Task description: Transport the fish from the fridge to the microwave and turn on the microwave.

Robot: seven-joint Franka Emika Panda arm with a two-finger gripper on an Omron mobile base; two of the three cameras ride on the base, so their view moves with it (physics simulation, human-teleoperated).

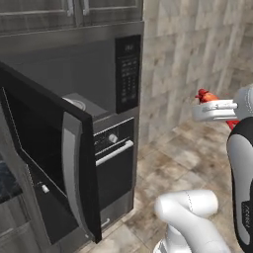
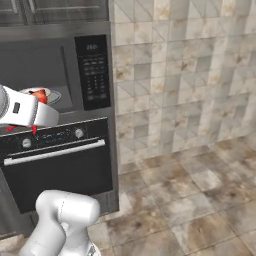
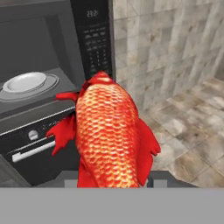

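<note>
My gripper [image 1: 213, 110] is shut on the fish [image 1: 207, 96], a red-orange scaly body that hangs close in the hand view [image 3: 109, 135]. It hovers to the right of and in front of the microwave [image 1: 74, 69], apart from it. The microwave's door [image 1: 49, 163] stands swung wide open to the left. Inside, a white round plate [image 3: 24, 82] lies on the turntable. From the right, the gripper [image 2: 31, 111] and the fish [image 2: 40, 95] overlap the microwave's opening [image 2: 35, 60]. The button panel [image 3: 97, 43] is on the right side. The fridge is out of view.
A black oven [image 2: 55, 165] with knobs and a horizontal handle [image 2: 55, 151] sits directly under the microwave. Dark cabinets [image 1: 69, 12] are above. A tiled wall [image 2: 185, 80] runs to the right, with stone floor [image 2: 200, 200] in front of it.
</note>
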